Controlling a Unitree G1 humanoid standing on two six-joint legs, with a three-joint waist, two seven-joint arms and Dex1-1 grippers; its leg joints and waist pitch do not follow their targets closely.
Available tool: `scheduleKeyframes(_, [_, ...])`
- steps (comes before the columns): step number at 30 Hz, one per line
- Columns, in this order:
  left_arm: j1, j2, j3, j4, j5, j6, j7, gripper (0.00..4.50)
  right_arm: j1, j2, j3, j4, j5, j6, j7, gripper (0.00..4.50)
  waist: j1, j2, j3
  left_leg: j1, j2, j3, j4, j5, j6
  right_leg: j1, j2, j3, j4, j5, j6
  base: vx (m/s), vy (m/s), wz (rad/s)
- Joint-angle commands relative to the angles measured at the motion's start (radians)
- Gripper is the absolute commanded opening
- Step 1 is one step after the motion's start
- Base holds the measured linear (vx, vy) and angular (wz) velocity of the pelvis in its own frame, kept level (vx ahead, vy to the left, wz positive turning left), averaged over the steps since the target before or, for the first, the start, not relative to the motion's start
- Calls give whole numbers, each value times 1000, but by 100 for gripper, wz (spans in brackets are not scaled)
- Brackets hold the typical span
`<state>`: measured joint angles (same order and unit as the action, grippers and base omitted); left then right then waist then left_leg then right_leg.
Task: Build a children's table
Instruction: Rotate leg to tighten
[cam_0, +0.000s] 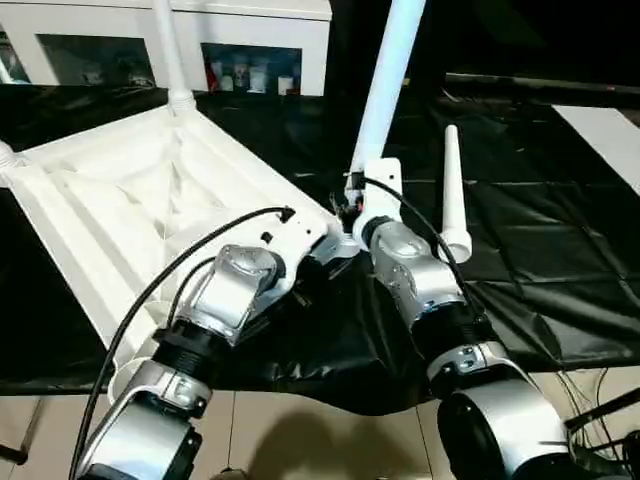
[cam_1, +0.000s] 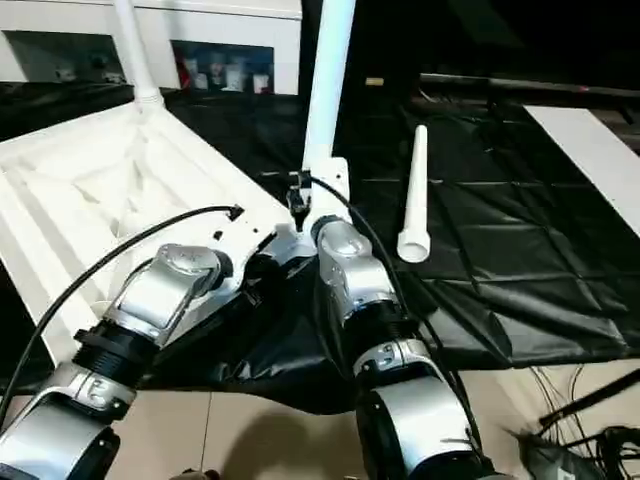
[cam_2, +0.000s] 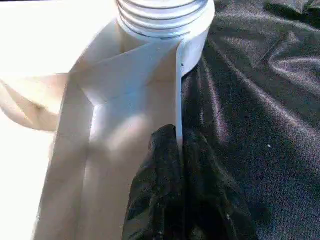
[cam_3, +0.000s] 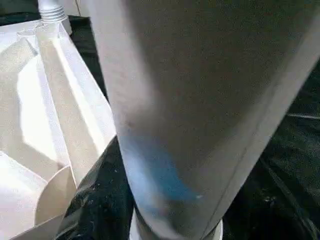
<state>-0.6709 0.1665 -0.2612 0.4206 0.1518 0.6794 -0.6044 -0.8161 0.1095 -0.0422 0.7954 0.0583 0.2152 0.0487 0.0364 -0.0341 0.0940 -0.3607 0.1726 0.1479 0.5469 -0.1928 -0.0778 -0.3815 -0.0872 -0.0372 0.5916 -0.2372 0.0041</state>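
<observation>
**Left wrist view: rim pinched beside a corner socket**

Left gripper (cam_2: 179, 165) pressed together on the thin rim of the upturned white tabletop (cam_0: 110, 200), just below a ribbed corner socket (cam_2: 165, 20). Right gripper (cam_0: 352, 212) closed around the standing leg (cam_0: 390, 75) at that near corner, leaning toward one o'clock. Another leg (cam_0: 165, 50) upright at the far corner, eleven o'clock. Spare leg (cam_0: 455, 195) lying on the black sheet (cam_0: 540, 230), three o'clock of the grippers.

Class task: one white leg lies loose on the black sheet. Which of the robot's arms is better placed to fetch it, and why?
Right, probably. The loose leg lies on the right arm's side, beside the right end effector. The left end effector is pinching the tabletop's rim.
</observation>
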Motion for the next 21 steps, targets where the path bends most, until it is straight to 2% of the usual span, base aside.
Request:
scheduleKeyframes(1, [-2, -7, -17, 13, 16, -3, 34, 0, 77, 56, 31, 139, 21, 89, 61, 243, -6, 19, -18, 6, 46, -18, -95, -441, -49, -9, -55, 42, -103, -447, -82, 0, 0, 0])
scheduleKeyframes(4, [-3, -5, -17, 14, 16, -4, 34, 0, 73, 56, 27, 141, 21, 86, 64, 261, -7, 20, -20, 10, 46, -16, -93, -448, -46, -15, -57, 44, -107, -469, -83, 0, 0, 0])
scheduleKeyframes(6, [-3, -4, -18, 15, 16, -6, 33, 0, 70, 55, 27, 135, 22, 83, 73, 277, -6, 18, -21, 6, 48, -15, -93, -432, -41, -11, -60, 44, -108, -453, -83, 0, 0, 0])
scheduleKeyframes(7, [-4, -3, -19, 15, 15, -9, 33, 0, 69, 54, 28, 127, 20, 79, 84, 292, -8, 20, -21, -1, 49, -15, -96, -391, -41, -6, -54, 41, -100, -401, -96, 0, 0, 0])
scheduleKeyframes(9, [-4, -1, -20, 15, 14, -13, 30, 0, 68, 51, 27, 120, 20, 79, 91, 313, -8, 19, -21, -3, 49, -11, -95, -370, -40, -4, -54, 41, -98, -369, -106, 0, 0, 0])
scheduleKeyframes(11, [-6, 0, -22, 16, 12, -15, 28, 0, 65, 48, 26, 112, 21, 76, 102, 325, -5, 20, -20, 3, 48, -7, -93, -366, -33, -7, -56, 44, -102, -381, -111, 0, 0, 0])
scheduleKeyframes(14, [-7, 3, -23, 18, 11, -21, 25, 0, 57, 44, 21, 112, 21, 65, 108, 354, -3, 19, -22, 1, 49, -4, -94, -334, -24, -4, -58, 45, -104, -389, -112, 0, 0, 0])
scheduleKeyframes(19, [-10, 7, -24, 19, 11, -25, 21, 0, 48, 30, 29, 103, 9, 54, 116, 406, -4, 24, -23, 0, 51, -1, -94, -298, -27, 1, -56, 43, -97, -327, -133, 0, 0, 0])
scheduleKeyframes(21, [-12, 9, -26, 19, 11, -29, 17, 0, 46, 20, 27, 79, 13, 56, 138, 406, -4, 24, -24, -2, 51, -1, -93, -286, -24, 5, -55, 42, -94, -300, -138, 0, 0, 0])
